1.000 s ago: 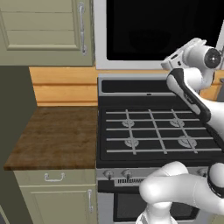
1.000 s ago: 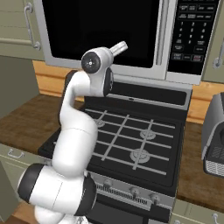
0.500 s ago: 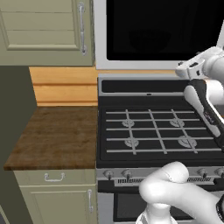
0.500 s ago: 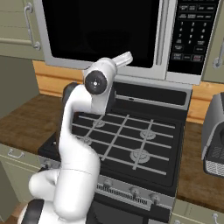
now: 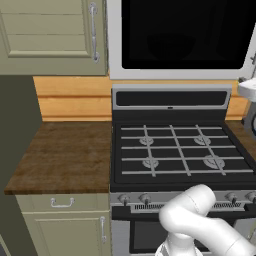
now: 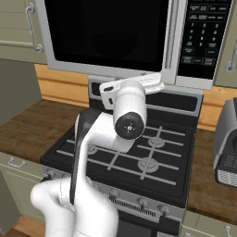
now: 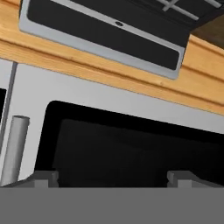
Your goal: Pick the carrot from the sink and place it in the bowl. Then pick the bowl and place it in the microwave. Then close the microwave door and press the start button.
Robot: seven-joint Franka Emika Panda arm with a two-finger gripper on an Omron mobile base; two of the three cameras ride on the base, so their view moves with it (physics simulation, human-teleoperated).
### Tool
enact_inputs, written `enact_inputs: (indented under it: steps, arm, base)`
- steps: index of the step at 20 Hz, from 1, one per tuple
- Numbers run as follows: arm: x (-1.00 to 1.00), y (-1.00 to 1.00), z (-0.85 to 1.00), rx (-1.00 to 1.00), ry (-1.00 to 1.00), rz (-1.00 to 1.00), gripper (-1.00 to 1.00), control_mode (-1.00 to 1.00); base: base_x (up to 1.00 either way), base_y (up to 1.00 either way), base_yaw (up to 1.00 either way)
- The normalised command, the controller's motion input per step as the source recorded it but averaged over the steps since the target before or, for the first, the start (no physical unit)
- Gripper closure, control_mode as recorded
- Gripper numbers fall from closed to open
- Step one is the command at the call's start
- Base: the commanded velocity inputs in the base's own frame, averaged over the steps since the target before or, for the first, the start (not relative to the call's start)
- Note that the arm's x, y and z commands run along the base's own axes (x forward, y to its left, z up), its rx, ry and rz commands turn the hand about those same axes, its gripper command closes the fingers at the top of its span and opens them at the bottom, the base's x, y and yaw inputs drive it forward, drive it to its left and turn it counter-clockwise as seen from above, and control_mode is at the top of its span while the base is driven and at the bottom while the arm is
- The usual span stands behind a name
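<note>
The microwave door (image 6: 109, 34) is seen shut above the stove (image 5: 180, 150), its black glass dim. The gripper (image 7: 113, 177) is held spread wide and empty just before that glass, beside the bar handle (image 7: 13, 148). The bowl cannot be made out.

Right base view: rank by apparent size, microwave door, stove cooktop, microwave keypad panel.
1. microwave door, largest
2. stove cooktop, close behind; it sits nearer the camera and the arm hides part, so this ranking is unsure
3. keypad panel, clearly smallest
</note>
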Motion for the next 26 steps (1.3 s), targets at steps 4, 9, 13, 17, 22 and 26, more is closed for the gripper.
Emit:
enact_inputs:
  steps: [4, 9, 13, 17, 22, 26]
  arm:
    - [-0.22, -0.76, 0.27, 0.00, -0.09, 0.22, -1.00, -1.00]
    - [0.00, -0.67, 0.06, 0.00, -0.05, 0.26, -1.00, -1.00]
    - [0.00, -0.85, 0.00, 0.00, 0.00, 0.21, -1.00, -1.00]
    - [0.03, -0.77, 0.00, 0.00, -0.01, 0.23, -1.00, -1.00]
    - [0.34, -0.38, -0.11, 0.00, -0.14, 0.20, -1.00, -1.00]
    - [0.34, -0.14, -0.31, -0.02, -0.27, 0.16, -1.00, -1.00]
  base:
    - [0.00, 0.00, 0.00]
    - [0.00, 0.00, 0.00]
    - [0.00, 0.00, 0.00]
    - [0.00, 0.00, 0.00]
    - [0.00, 0.00, 0.00]
    - [0.00, 0.00, 0.00]
